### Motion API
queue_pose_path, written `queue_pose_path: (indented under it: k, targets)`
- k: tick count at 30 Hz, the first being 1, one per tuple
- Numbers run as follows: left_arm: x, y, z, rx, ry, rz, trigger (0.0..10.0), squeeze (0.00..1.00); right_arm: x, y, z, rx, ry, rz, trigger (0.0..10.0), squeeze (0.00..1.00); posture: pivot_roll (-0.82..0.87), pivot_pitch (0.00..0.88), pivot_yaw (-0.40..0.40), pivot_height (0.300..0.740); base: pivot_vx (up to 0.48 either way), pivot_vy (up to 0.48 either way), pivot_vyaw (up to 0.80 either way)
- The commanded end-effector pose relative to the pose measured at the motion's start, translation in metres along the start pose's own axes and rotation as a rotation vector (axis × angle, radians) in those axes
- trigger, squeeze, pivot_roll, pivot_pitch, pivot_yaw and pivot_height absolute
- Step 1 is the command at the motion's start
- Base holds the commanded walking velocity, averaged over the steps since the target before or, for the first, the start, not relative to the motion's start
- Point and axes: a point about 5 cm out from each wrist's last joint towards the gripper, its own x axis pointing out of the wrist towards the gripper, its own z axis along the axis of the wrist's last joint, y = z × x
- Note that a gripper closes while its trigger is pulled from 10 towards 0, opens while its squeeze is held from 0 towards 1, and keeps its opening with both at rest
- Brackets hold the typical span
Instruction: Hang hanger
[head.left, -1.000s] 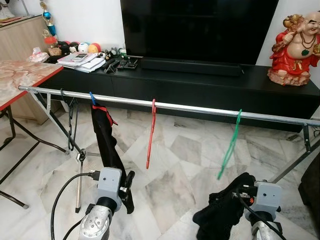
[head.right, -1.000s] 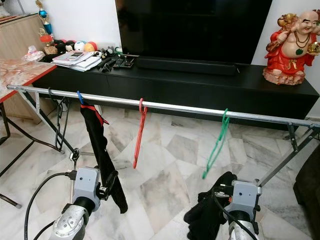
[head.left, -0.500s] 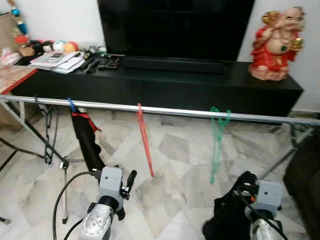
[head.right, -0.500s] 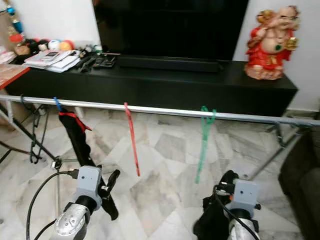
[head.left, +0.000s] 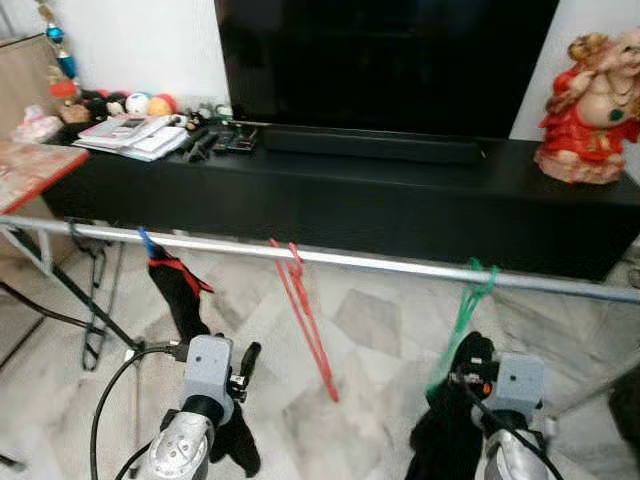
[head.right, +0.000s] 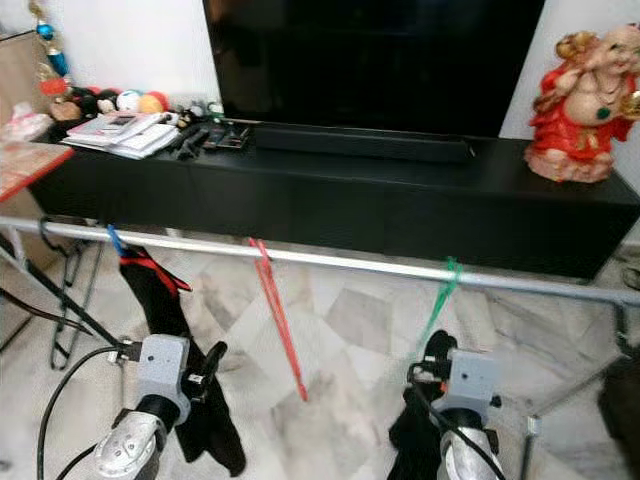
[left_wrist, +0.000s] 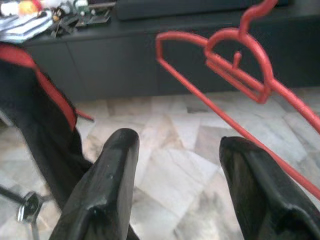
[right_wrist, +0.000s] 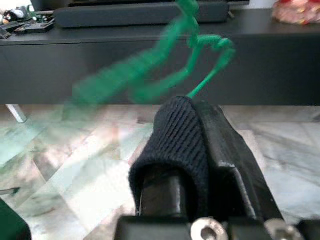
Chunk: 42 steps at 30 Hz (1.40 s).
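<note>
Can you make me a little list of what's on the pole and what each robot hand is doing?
pole: silver rail across the room, in front of the black TV cabinet
hangers on it: blue hanger carrying black clothing, red hanger bare, green hanger bare
left gripper: open, holding nothing, near the red hanger
right gripper: shut on a black cloth, just below the green hanger
floor: marble tiles
</note>
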Motion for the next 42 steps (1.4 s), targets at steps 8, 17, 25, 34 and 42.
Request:
queue_pose_path:
  k: [8,17,25,34,42]
  targets:
    - [-0.001,-0.013,0.002,-0.04,0.002,-0.108,10.0,0.0,0.0,-0.007,0.0,-0.01,-0.012,-0.02,10.0,0.0,0.01,0.0,0.02,0.74,0.0,0.0,0.0]
    - [0.003,-0.013,0.005,-0.015,-0.014,-0.089,10.0,0.0,-0.002,-0.004,-0.003,-0.008,-0.009,-0.014,10.0,0.0,0.0,0.0,0.026,0.74,0.0,-0.154,0.0]
    - [0.01,-0.011,0.008,-0.032,-0.015,-0.068,10.0,0.0,-0.001,-0.007,-0.002,-0.009,-0.013,-0.024,10.0,0.0,0.01,0.0,0.025,0.74,0.0,-0.217,0.0]
    - [0.008,-0.007,0.008,-0.031,-0.013,-0.049,10.0,0.0,0.0,-0.005,-0.003,-0.006,-0.008,-0.019,10.0,0.0,0.01,0.005,0.023,0.74,0.0,0.0,0.0]
    - [0.009,-0.007,0.008,-0.041,-0.01,-0.037,10.0,0.0,0.0,-0.002,-0.005,-0.003,0.006,-0.003,10.0,0.0,0.01,0.003,0.02,0.74,0.0,0.0,0.0]
